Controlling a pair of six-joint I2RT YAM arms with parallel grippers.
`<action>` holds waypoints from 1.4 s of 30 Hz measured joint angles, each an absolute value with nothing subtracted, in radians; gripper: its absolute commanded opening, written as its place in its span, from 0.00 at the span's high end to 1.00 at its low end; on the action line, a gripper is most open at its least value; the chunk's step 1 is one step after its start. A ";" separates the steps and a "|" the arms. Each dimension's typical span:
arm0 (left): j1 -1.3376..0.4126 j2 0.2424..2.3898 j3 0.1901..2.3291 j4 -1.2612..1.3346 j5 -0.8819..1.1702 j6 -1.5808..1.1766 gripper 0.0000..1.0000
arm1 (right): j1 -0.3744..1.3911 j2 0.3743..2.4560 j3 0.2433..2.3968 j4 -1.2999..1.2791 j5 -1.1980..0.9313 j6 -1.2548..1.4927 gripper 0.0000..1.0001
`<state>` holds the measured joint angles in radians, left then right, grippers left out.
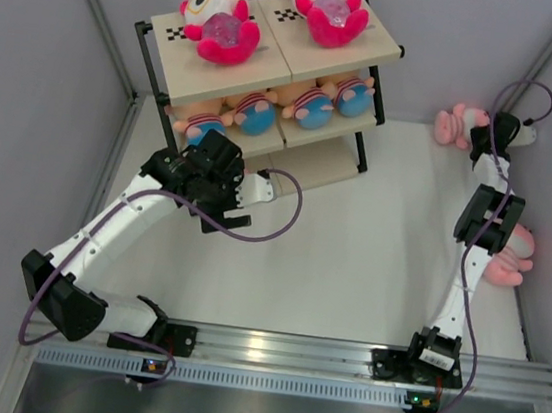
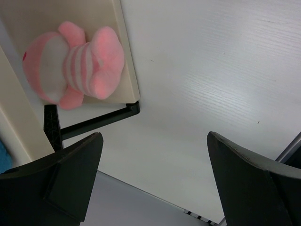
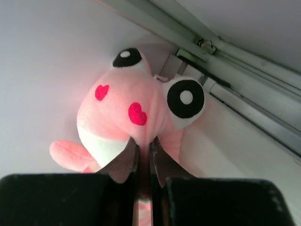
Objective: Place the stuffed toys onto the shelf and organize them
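My right claw (image 3: 143, 147) was pinched nearly closed on the fuzzy fabric of the rounded pale pink plush toy (image 3: 127, 106), directly ahead of its tips. My left claw (image 2: 154, 137) stood wide, empty.

Shelf (image 1: 271, 57) at far left-centre, top-board toys (image 1: 218, 23) side by side, middle-board toys (image 1: 314, 105) in a row beneath, bottom-board toy (image 2: 70, 66) lowest, far-right toy (image 1: 455, 125) in the corner, near-right toy (image 1: 510, 271) along the right wall.

- Pale pink stuffed toy (image 3: 136, 117), far right: soft, fuzzy plush cloth, matt.
- Shelf (image 1: 381, 46): matt beige boards that look like wood; thin black metal frame.
- Desk (image 2: 211, 70): smooth white, faintly grained, low sheen.
- Left fingers (image 2: 70, 174): matt black plastic.
- Near rail (image 1: 279, 348): shiny ribbed metal.
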<state>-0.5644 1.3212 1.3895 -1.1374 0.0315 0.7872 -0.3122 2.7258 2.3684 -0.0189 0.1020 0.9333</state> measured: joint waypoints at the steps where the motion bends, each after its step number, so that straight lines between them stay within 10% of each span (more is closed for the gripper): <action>1: -0.565 1.321 1.390 -1.137 0.031 0.787 0.02 | -0.312 2.709 2.337 -0.005 0.096 0.925 1.00; 16: -0.784 1.277 1.392 -1.138 0.040 0.852 0.03 | -0.293 1.745 1.335 -0.065 -0.037 0.670 1.00; 25: -0.966 1.212 1.435 -1.129 0.116 0.885 0.01 | 0.145 1.206 0.993 -0.294 -0.165 0.625 1.00; 42: -1.061 1.307 1.563 -1.074 0.247 0.788 0.01 | 0.654 1.223 1.002 -0.341 -0.179 0.775 1.00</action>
<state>-1.0615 1.3067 1.5635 -1.0737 0.2470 0.7883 0.6540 1.2228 1.0023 -0.3408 -0.1795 0.7750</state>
